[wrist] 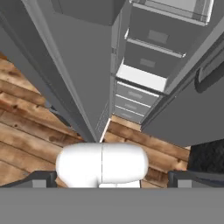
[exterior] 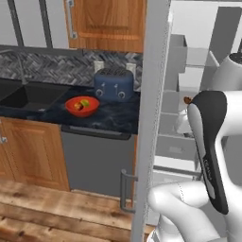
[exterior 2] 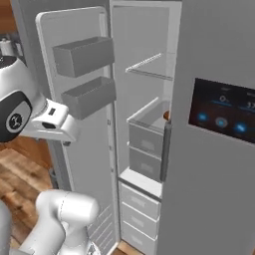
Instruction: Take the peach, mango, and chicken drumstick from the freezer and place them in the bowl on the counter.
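Left of the freezer, on the counter: one black sink, one red-orange bowl, one blue toaster behind the bowl. Inside the bowl, closer to the freezer than the sink is: one peach and one mango, touching. Counts two of the three items as delivered.

Judged as the third fetch in hand, with only the chicken drumstick left to bring. Sits inside the freezer, in the clear top bin above the grey drawers, as a small reddish-brown patch against the right-hand wall; mostly hidden, so hard to say which way the bone end points. Counts one drumstick.

At the freezer itself: long door swung fully open to the left, with two grey door bins, one above the other. Below the clear bin, two grey drawers, then a white ledge, then three more drawers down to the wooden floor.

Pincer hangs just outside the freezer, beside the open door, aimed down at the lower drawers and the floor. Spread as wide as it goes, both tips far apart, gripping nothing.

Next move, as a judgement: calls for raising and turning the hand toward the clear top bin, reaching in past the door bins without clipping them or the bin's front wall, and closing on the thick end of the drumstick. After that, needs a swing out and leftward from the freezer to the bowl, releasing beside the two fruits.
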